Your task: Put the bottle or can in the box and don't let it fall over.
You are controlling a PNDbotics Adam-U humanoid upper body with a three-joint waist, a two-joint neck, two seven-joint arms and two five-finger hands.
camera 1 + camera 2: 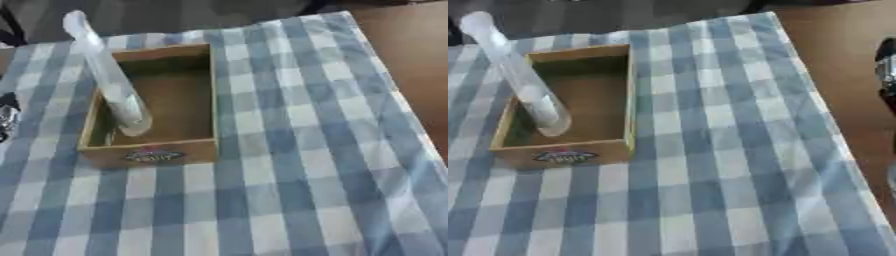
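Note:
A clear plastic bottle (111,82) with a pale cap stands on its base inside the open wooden box (150,153), in the near left corner. In the picture its top points up and to the left, past the box's far left rim. Neither hand touches it. At the left edge of the left eye view only a dark and silver sliver of my left hand (6,119) shows, well left of the box. In the right eye view a dark part of my right hand (886,65) shows at the right edge, over the bare table.
The box sits on a blue and white checked cloth (289,165) that covers most of the table. Bare brown table top (411,55) lies to the right of the cloth. A coloured label marks the box's near wall.

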